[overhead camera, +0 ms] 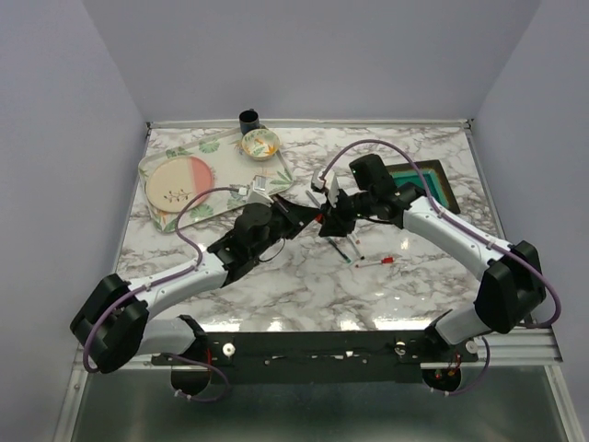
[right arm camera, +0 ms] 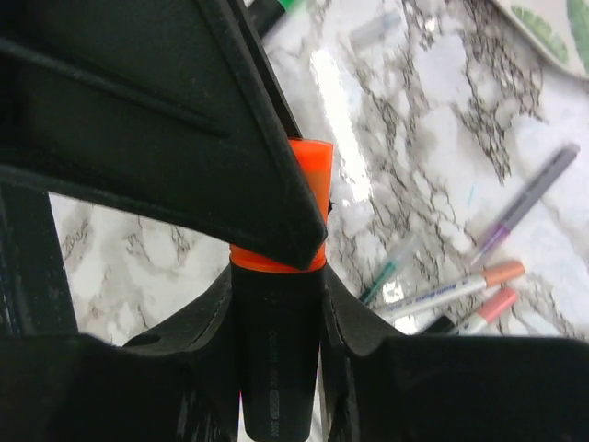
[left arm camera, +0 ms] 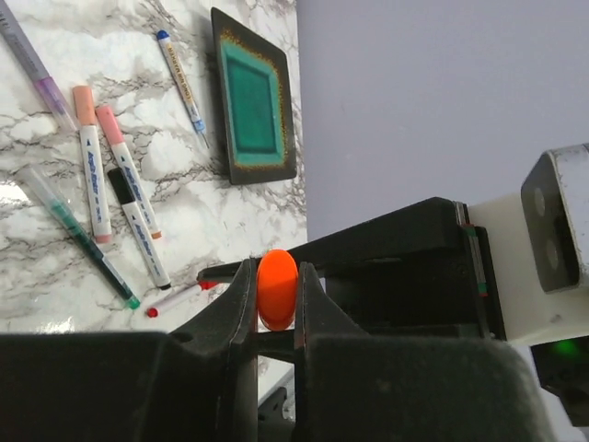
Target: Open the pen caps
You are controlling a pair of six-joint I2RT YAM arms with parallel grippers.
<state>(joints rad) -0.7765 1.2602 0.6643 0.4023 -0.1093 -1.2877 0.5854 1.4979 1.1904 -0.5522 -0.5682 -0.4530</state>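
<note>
A thick black highlighter is held in the air between both grippers, above the middle of the table. My left gripper (left arm camera: 276,296) is shut on its orange cap (left arm camera: 276,287). In the right wrist view my right gripper (right arm camera: 276,308) is shut on the highlighter's black body (right arm camera: 276,368), with the orange cap (right arm camera: 315,175) just above its fingers and partly hidden by the left gripper's finger. From above, the left gripper (overhead camera: 308,219) and right gripper (overhead camera: 333,221) meet tip to tip. Several other pens (left arm camera: 124,175) lie capped on the marble below, with peach, pink, black, blue and red ends.
A dark square tray with a teal centre (overhead camera: 419,184) lies at the right. A floral tray (overhead camera: 216,175) at the back left carries a pink plate (overhead camera: 178,184). A small bowl (overhead camera: 260,143) stands on the tray's back right corner and a black cup (overhead camera: 248,120) just behind it. A short red-ended pen (overhead camera: 373,262) lies nearest.
</note>
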